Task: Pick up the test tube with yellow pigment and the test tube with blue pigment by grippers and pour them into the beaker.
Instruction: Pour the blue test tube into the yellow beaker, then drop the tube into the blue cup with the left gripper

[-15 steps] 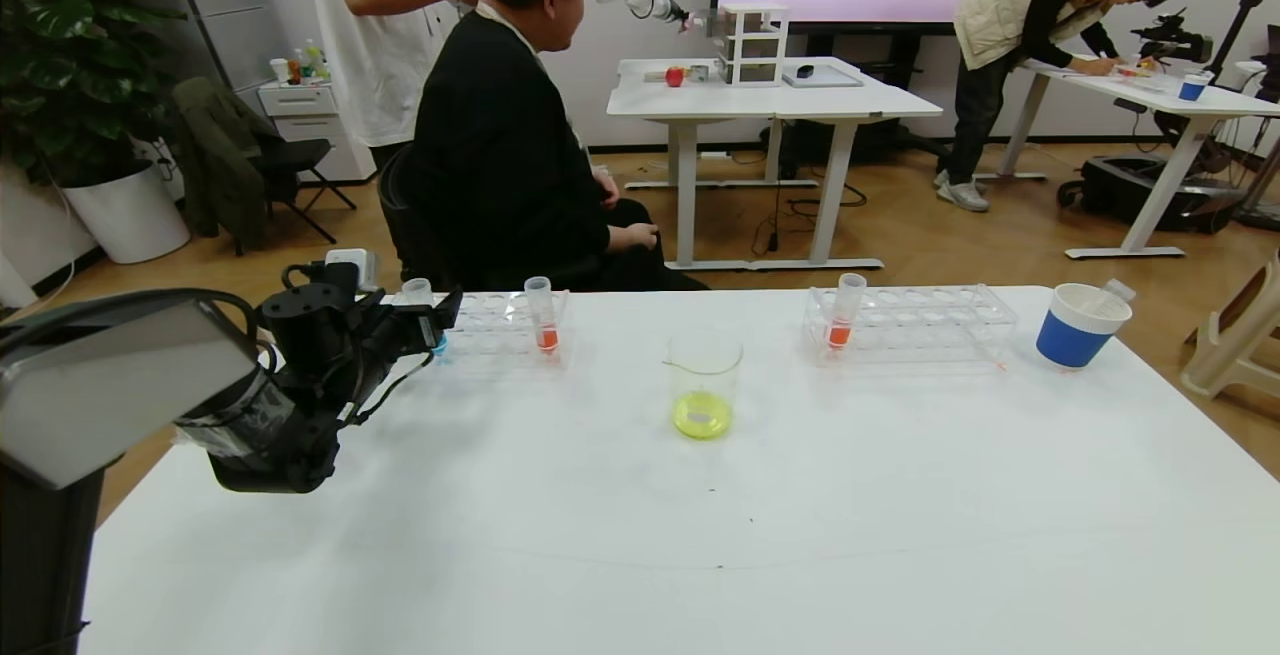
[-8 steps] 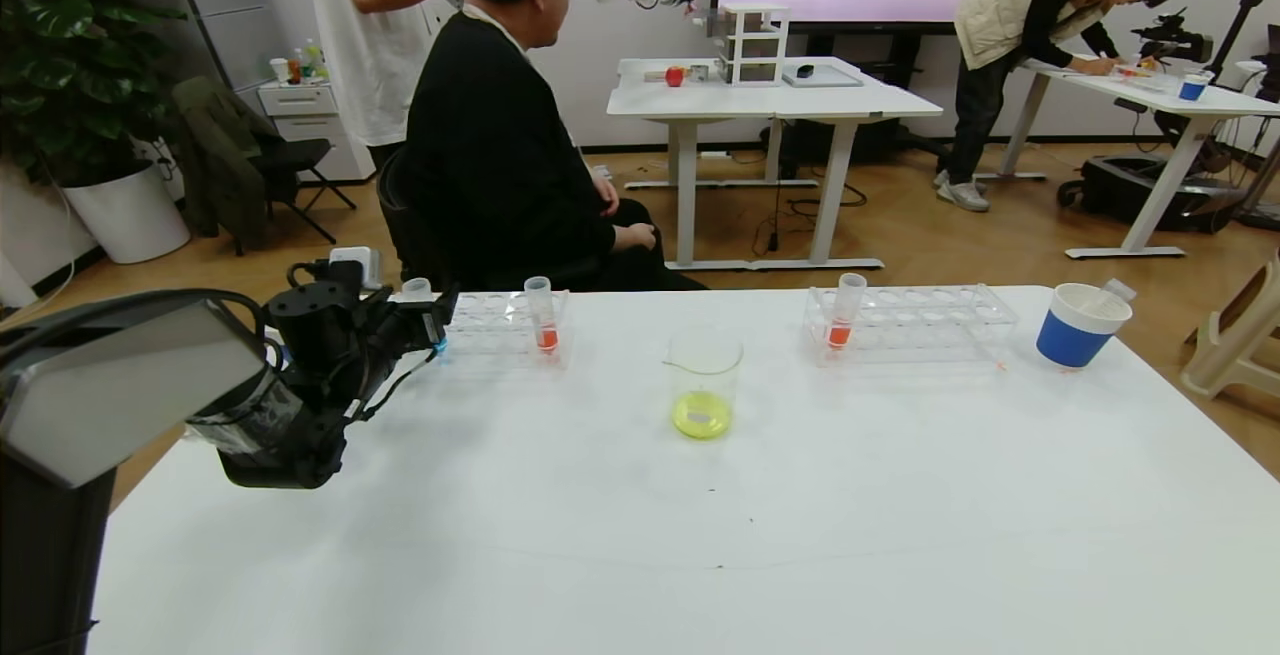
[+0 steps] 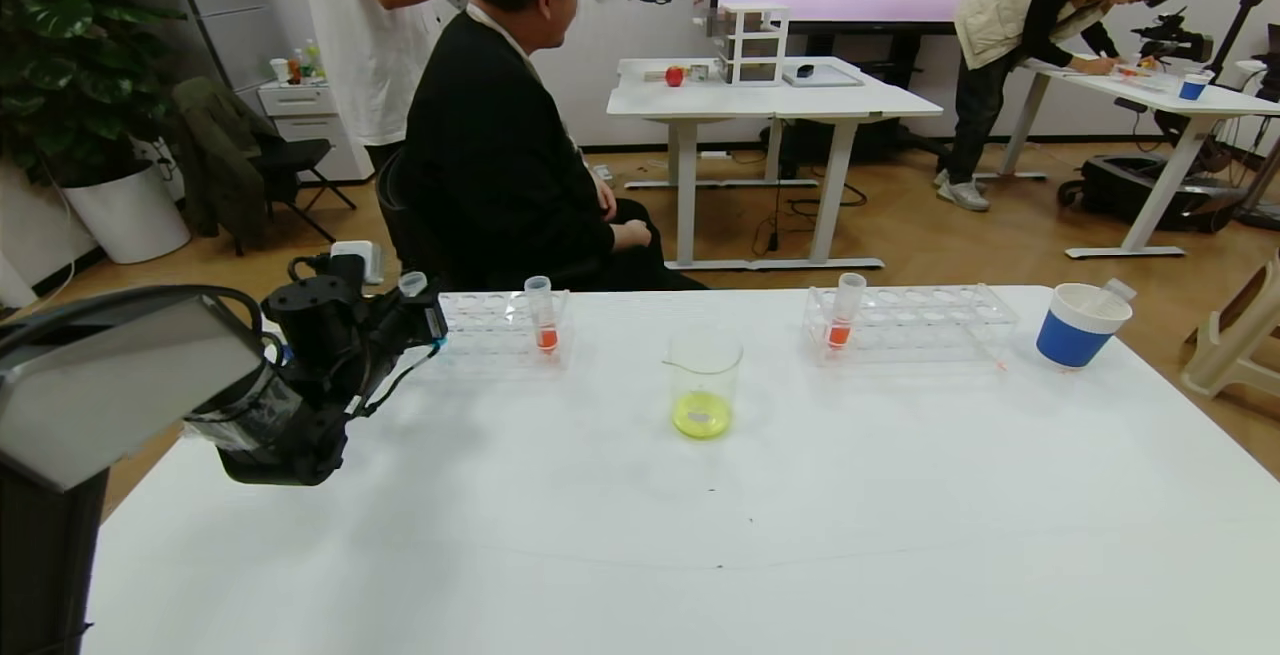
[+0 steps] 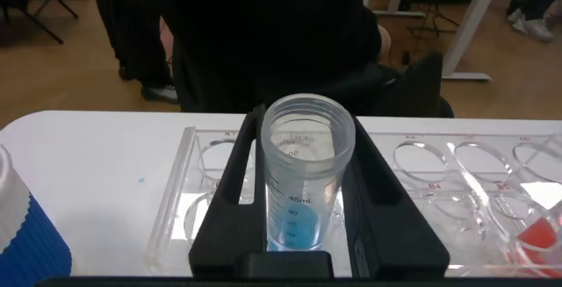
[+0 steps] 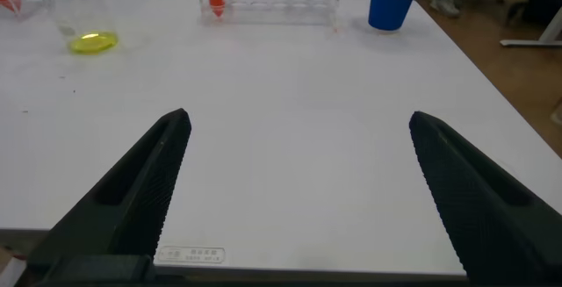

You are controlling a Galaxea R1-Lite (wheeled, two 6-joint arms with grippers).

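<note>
My left gripper (image 3: 425, 320) is shut on the test tube with blue pigment (image 3: 413, 285) and holds it upright, just above the left end of the left rack (image 3: 495, 335). In the left wrist view the tube (image 4: 307, 160) stands between both black fingers (image 4: 230, 199), with cyan liquid in its lower part. The beaker (image 3: 703, 380) stands mid-table with yellow liquid at its bottom; it also shows in the right wrist view (image 5: 75, 10). The test tube that held yellow pigment leans in the paper cup at the far right. My right gripper (image 5: 299, 173) is open and empty over the table's near edge.
Orange-red tubes stand in the left rack (image 3: 541, 313) and the right rack (image 3: 843, 310). A blue-and-white paper cup (image 3: 1075, 325) stands at the far right, another (image 4: 26, 243) by the left gripper. A seated person is behind the table.
My left gripper has risen a little with the blue tube, lifting it up out of the rack. The beaker and racks have not moved.
</note>
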